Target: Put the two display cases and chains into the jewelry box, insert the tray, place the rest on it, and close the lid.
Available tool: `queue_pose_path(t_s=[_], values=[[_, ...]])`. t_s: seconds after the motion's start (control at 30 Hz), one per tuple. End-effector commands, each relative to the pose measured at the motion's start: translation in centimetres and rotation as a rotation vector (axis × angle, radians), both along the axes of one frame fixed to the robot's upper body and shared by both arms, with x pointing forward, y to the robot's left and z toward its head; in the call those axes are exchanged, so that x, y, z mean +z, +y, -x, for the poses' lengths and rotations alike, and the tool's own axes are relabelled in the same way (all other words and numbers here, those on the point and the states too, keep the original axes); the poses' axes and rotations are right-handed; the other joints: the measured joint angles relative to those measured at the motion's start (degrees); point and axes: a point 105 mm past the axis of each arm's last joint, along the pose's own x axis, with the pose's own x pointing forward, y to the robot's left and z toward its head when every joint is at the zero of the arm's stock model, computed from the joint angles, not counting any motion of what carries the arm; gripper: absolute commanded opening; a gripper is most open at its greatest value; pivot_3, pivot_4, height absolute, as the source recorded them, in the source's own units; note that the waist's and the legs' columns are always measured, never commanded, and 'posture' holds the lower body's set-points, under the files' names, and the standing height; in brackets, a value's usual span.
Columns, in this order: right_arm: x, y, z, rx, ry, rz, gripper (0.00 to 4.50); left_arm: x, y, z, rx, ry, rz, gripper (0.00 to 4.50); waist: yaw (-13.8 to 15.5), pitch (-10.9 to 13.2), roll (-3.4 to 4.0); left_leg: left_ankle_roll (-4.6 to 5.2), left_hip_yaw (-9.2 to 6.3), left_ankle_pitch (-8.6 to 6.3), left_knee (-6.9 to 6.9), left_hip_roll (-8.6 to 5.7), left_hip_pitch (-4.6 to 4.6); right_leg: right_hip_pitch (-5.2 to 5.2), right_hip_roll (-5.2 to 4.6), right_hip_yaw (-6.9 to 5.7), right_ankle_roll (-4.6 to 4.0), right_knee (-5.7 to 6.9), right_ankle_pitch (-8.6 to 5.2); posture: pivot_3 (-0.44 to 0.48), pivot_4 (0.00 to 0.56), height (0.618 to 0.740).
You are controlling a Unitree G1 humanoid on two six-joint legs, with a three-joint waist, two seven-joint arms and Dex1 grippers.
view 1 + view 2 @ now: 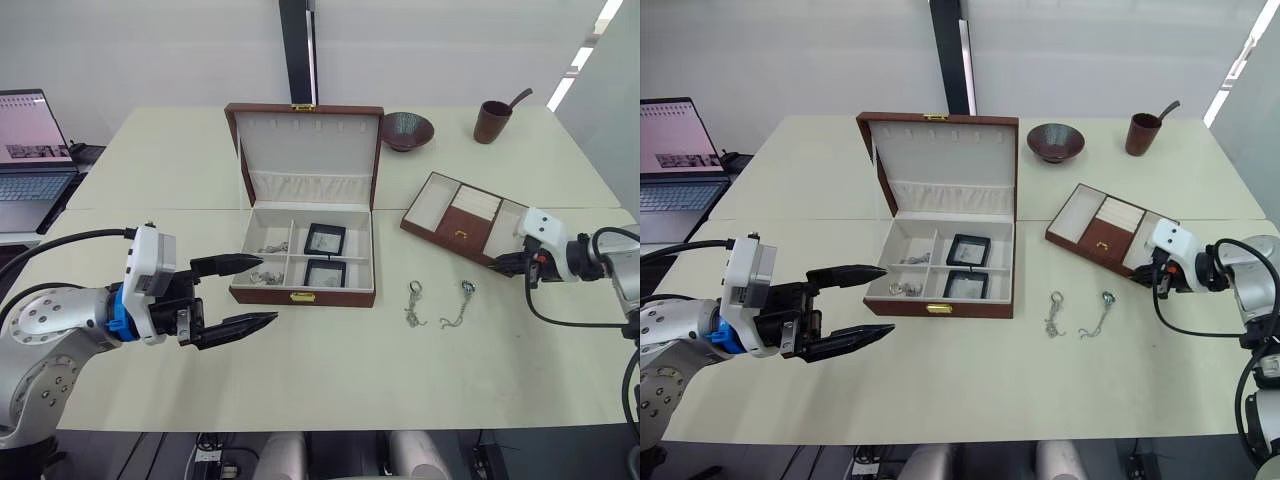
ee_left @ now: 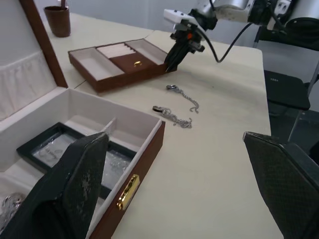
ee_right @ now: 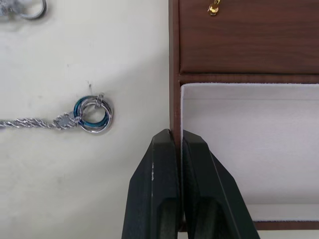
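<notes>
The left end effector (image 1: 250, 296) is hovering nearest, over the front left of the table (image 1: 330, 370), with its fingers spread wide and holding nothing, pointing toward the jewelry box (image 1: 303, 296). That box is sitting open just beyond it; the two display cases (image 1: 325, 238) are lying one behind the other in its right compartments, and some chains (image 1: 268, 273) are lying in the left ones. The lid (image 1: 304, 150) is standing upright behind. To the right of the box, two more chains (image 1: 415, 303) are lying loose on the table, side by side but apart, each with a ring at its far end. Farther right, the right end effector (image 3: 175, 144) is pinching the side wall of the tray (image 1: 465, 218), its fingers nearly together around the brown rim, one outside and one inside a cream compartment. The tray is resting at an angle. At the back are sitting a dark bowl (image 1: 407, 129), a brown cup (image 1: 493, 121) and, far left, a laptop (image 1: 33, 150). No writing is readable anywhere.
</notes>
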Motion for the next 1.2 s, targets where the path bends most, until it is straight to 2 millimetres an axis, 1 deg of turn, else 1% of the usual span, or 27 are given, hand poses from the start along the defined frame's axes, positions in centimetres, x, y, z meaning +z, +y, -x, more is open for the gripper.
queue_pose_path(t_s=[0.03,0.13,0.2,0.27,0.33,0.43,0.57,0.67,0.77,0.83,0.93,1.0,1.2], values=[[3.5,-0.1,1.0,0.010,-0.076,-0.018,0.03,1.1,1.1,-0.2,0.044,-0.060,-0.024,4.50,0.05,0.00,0.00,0.00,0.00,0.00,0.00,0.00,0.00,0.00,0.00,0.00,0.00,0.00,0.00,0.000,0.150,0.733],[4.7,0.0,2.9,0.030,-0.066,-0.004,0.03,1.2,2.1,-0.5,0.088,-0.065,-0.031,4.50,0.17,0.01,0.02,0.00,-0.03,0.00,-0.01,0.00,-0.03,0.00,-0.01,-0.02,0.00,-0.01,0.00,0.000,0.150,0.733],[5.0,0.0,4.3,0.051,-0.053,0.030,0.03,1.2,2.6,-0.5,0.105,-0.060,-0.034,4.50,0.22,0.02,0.03,0.00,-0.03,0.00,-0.01,-0.01,-0.03,0.00,-0.01,-0.03,0.00,-0.01,0.00,0.000,0.150,0.733],[5.6,0.5,5.9,0.083,-0.036,0.062,0.03,1.0,3.2,-0.4,0.120,-0.045,-0.044,4.50,0.21,0.02,0.03,0.01,-0.04,0.00,0.00,0.00,-0.02,0.01,-0.01,-0.03,0.00,-0.01,0.00,0.000,0.150,0.733],[6.2,1.3,7.2,0.117,-0.021,0.071,0.03,0.6,3.8,-0.2,0.128,-0.020,-0.062,4.50,0.19,0.02,0.04,0.01,-0.04,0.00,-0.01,0.00,-0.01,0.01,-0.01,-0.01,0.00,-0.01,0.00,0.000,0.150,0.733],[7.0,3.4,9.4,0.206,0.002,0.077,0.03,0.4,4.9,-0.4,0.163,-0.009,-0.078,4.50,-0.12,0.03,0.06,0.01,-0.02,0.00,-0.01,0.06,0.04,0.01,0.03,-0.01,0.01,0.00,0.00,0.000,0.150,0.733],[7.8,6.0,10.7,0.278,0.000,0.057,0.03,0.3,5.5,-0.5,0.179,-0.015,-0.092,4.50,-0.10,0.03,0.06,0.01,-0.02,0.00,-0.03,0.13,0.05,0.01,0.10,0.00,0.01,0.00,-0.01,0.000,0.150,0.733],[7.6,7.6,10.8,0.314,-0.008,0.070,0.03,0.1,5.8,-0.6,0.190,-0.017,-0.104,4.50,0.08,0.05,0.03,0.00,-0.02,-0.01,-0.01,0.09,0.00,0.01,0.08,-0.02,0.01,-0.03,-0.01,0.000,0.150,0.733],[7.4,10.0,10.7,0.394,-0.021,0.059,0.03,-0.1,6.4,-0.5,0.204,-0.021,-0.136,4.50,-0.08,0.05,0.02,0.00,-0.04,-0.01,-0.02,0.08,0.00,-0.01,0.05,0.00,0.01,-0.03,-0.01,0.000,0.150,0.733],[7.5,11.0,10.5,0.429,-0.026,0.053,0.03,-0.1,6.8,-0.5,0.220,-0.025,-0.148,4.50,-0.10,0.05,0.01,0.00,-0.06,0.00,-0.03,0.11,0.00,-0.04,0.06,-0.02,0.01,-0.03,-0.01,0.000,0.150,0.733],[7.2,12.6,9.8,0.456,-0.029,0.041,0.03,-0.3,7.2,-0.4,0.239,-0.025,-0.152,4.50,-0.02,0.06,-0.01,0.00,-0.09,0.00,-0.04,0.11,-0.03,-0.07,0.06,-0.02,0.01,-0.03,-0.01,0.000,0.150,0.733],[6.7,14.2,9.2,0.485,-0.031,0.030,0.03,-0.4,7.2,-0.3,0.246,-0.024,-0.152,4.50,-0.04,0.06,-0.02,0.00,-0.13,0.00,-0.02,0.11,-0.02,-0.08,0.05,0.00,0.01,-0.03,-0.01,0.000,0.150,0.733],[6.0,17.0,7.3,0.500,-0.036,0.022,0.03,-0.7,7.4,-0.1,0.266,-0.018,-0.160,4.50,-0.04,0.05,-0.02,0.00,-0.26,0.00,-0.02,0.09,-0.11,-0.17,0.01,-0.02,0.00,-0.02,0.00,0.000,0.150,0.733]])
